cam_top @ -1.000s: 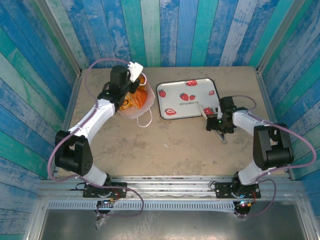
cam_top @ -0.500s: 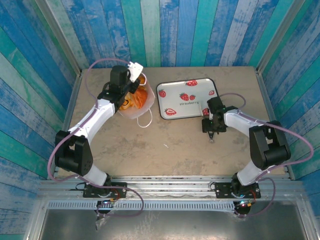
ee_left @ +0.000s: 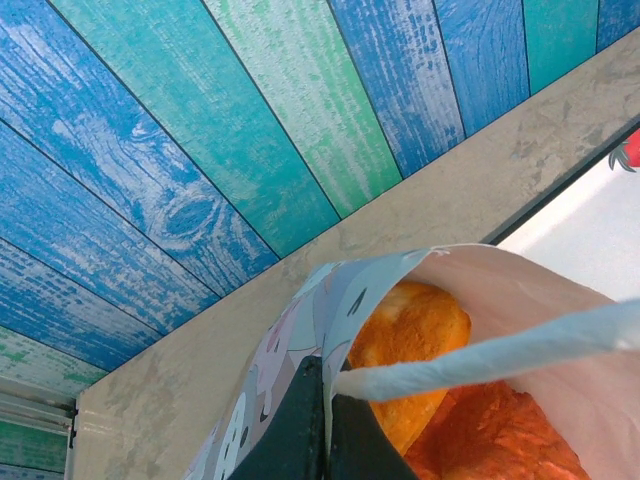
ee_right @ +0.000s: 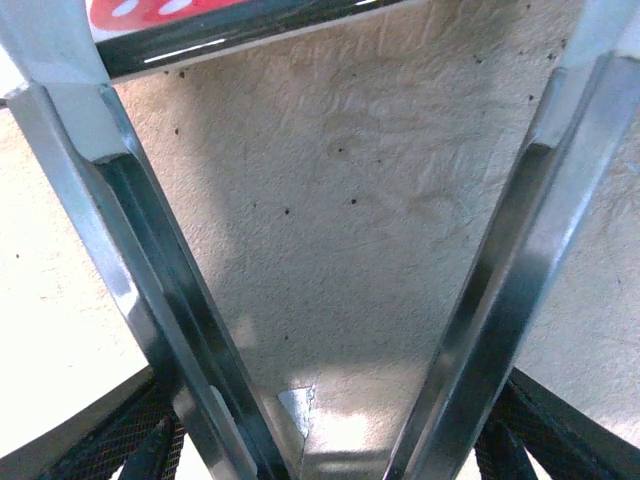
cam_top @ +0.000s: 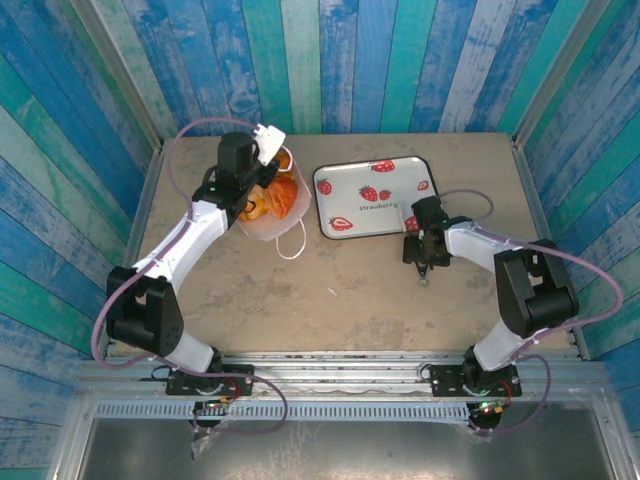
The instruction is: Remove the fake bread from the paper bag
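The white paper bag (cam_top: 270, 226) stands at the back left of the table, its mouth held wide. Glossy orange fake bread (cam_top: 276, 197) fills it. My left gripper (cam_top: 257, 168) is shut on the bag's back rim. In the left wrist view its dark fingers (ee_left: 300, 430) pinch the rim of the paper bag (ee_left: 290, 335), with a golden roll of fake bread (ee_left: 412, 335) just inside and a white cord handle (ee_left: 500, 352) crossing it. My right gripper (cam_top: 416, 236) hangs open over bare table just in front of the tray, with metal tongs between its fingers (ee_right: 110, 220).
A white strawberry-print tray (cam_top: 400, 205) lies right of the bag; its dark near edge (ee_right: 230, 35) sits just beyond my right fingertips. Blue and green plank walls (cam_top: 330, 60) enclose the back and both sides. One bag handle loop (cam_top: 292, 244) lies on the table.
My right gripper has slid left along the tray's front edge. The left gripper has kept its hold on the bag rim, barely shifting.
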Action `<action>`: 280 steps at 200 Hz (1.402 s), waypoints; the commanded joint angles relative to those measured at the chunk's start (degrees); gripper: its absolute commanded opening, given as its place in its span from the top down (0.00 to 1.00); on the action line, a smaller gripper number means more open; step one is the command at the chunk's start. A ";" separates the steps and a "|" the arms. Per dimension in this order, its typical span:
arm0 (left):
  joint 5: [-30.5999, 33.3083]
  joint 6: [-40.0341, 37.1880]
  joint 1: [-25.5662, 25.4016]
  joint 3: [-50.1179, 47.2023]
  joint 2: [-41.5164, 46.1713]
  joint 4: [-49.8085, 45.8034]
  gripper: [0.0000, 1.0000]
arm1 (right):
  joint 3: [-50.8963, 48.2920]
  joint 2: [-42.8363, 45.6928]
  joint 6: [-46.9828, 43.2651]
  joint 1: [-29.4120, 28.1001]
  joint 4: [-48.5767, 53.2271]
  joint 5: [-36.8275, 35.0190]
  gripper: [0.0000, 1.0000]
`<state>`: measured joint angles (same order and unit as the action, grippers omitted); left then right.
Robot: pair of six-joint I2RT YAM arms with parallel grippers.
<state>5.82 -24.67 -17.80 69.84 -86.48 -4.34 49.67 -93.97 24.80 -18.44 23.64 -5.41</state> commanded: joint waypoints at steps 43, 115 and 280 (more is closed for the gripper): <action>-0.56 0.40 -0.30 0.16 5.68 4.58 1.00 | -5.38 1.63 3.52 -2.22 -1.69 -1.18 0.31; -0.38 0.51 -0.30 -0.67 6.62 4.85 1.00 | -4.76 0.95 3.94 -3.10 -2.50 -1.60 0.35; 0.12 -0.21 -0.30 -1.27 6.76 4.95 1.00 | -1.72 -2.26 2.91 -3.17 -2.09 -4.19 0.55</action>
<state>5.50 -24.88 -17.85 68.73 -85.65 -4.10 48.49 -94.35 27.53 -21.30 18.85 -10.07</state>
